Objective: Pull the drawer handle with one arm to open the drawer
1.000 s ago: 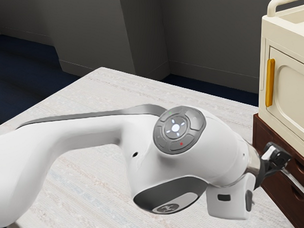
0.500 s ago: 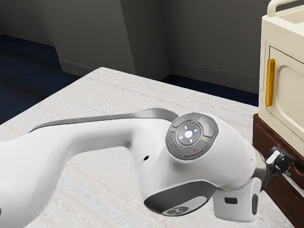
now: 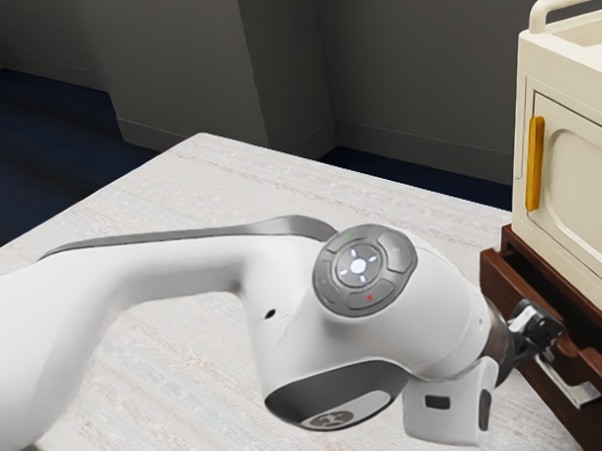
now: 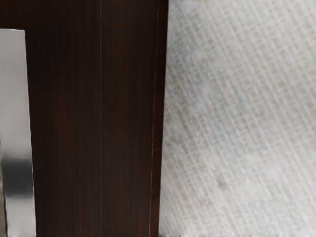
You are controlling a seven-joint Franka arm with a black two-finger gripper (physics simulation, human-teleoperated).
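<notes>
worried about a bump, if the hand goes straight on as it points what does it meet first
Most likely the brown drawer front, just ahead of the hand; depth is unclear, so they may already touch.

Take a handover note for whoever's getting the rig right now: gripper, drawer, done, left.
Gripper: at the upper brown drawer's front, by the silver handle; whether it has hold, I can't tell.
Drawer: partly out, a gap showing behind its front.
Done: drawer opened partway.
Left: probably check the hold, then pull further if a wider opening is wanted.
</notes>
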